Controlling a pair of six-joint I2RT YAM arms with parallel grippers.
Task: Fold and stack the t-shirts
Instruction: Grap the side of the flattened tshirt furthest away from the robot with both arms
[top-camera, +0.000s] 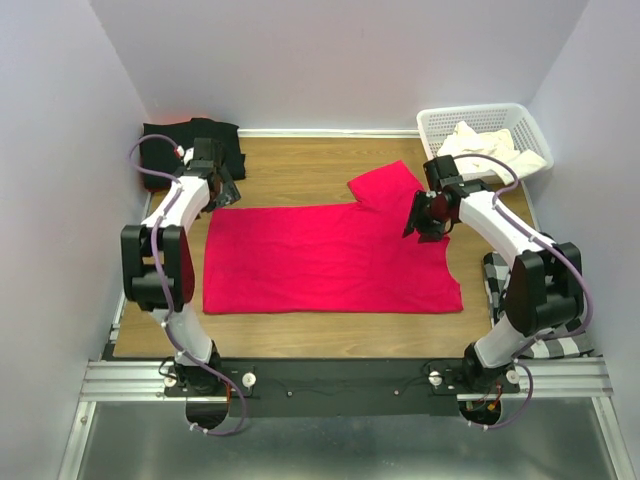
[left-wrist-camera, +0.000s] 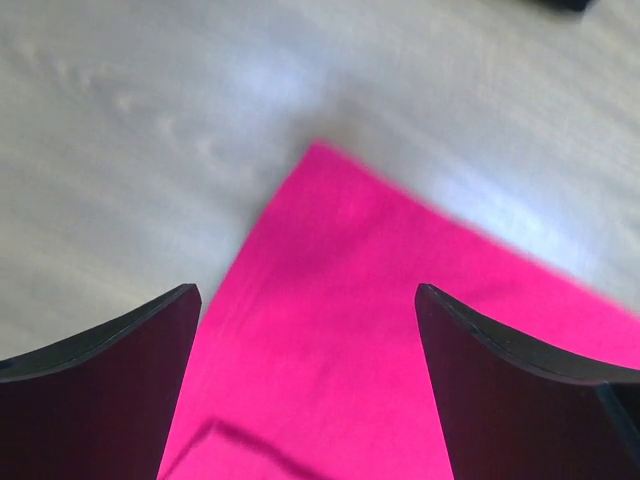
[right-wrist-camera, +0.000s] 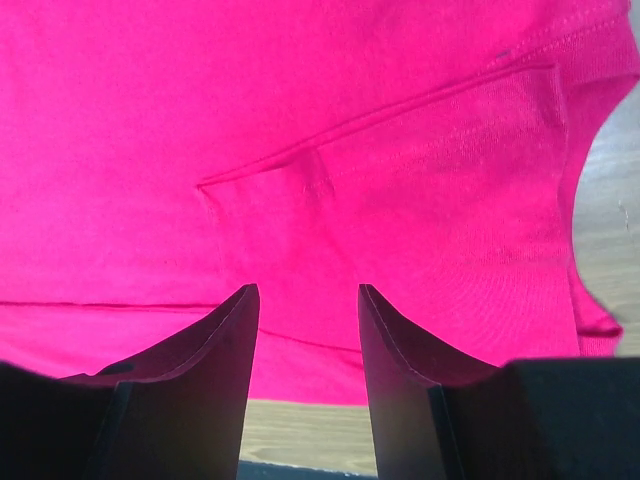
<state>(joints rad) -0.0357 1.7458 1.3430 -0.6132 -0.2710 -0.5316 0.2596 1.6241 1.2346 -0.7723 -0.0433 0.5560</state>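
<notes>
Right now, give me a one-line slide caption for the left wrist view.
Open left end effector poised over a corner of the red shirt on the wooden table.

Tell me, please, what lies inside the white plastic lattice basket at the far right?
Crumpled cream-white fabric fills the white plastic lattice basket, partly draped over its rim. Anything beneath that fabric is covered and cannot be seen.

Overhead overview; wrist views close over t-shirt (top-camera: 330, 260)
</notes>
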